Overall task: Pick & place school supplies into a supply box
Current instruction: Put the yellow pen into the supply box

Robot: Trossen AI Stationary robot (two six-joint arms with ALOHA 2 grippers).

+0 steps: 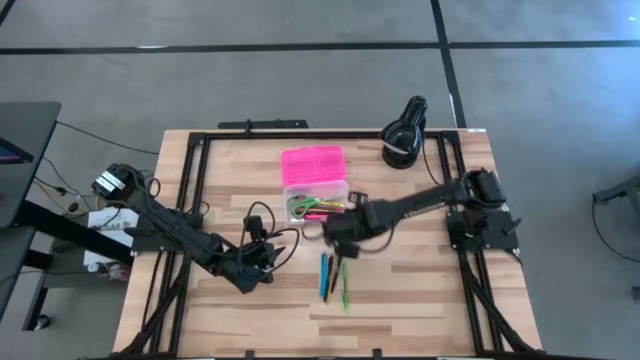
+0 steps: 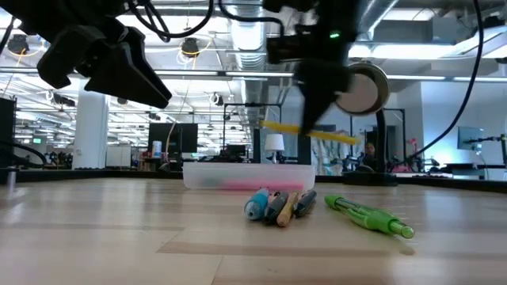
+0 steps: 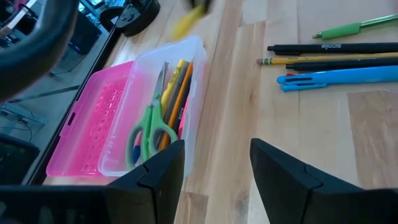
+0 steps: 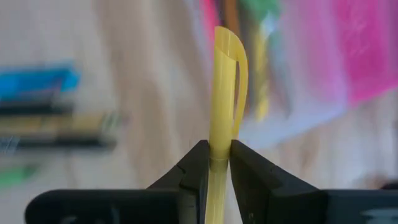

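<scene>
Right claw (image 4: 214,163): pinching a yellow pen (image 4: 225,93), held in the air just beside the open box (image 1: 316,196) (clear base, pink lid (image 1: 312,163) folded back), near the table (image 1: 420,290) middle. Box contents: green-handled scissors (image 3: 149,127), several pens and pencils. Left claw (image 3: 214,165): fingers spread, holding nothing, hanging above the table on the left side, facing the box. On the table near the box: blue pen (image 3: 336,77), black pens, pencil, green pen (image 2: 368,215).
</scene>
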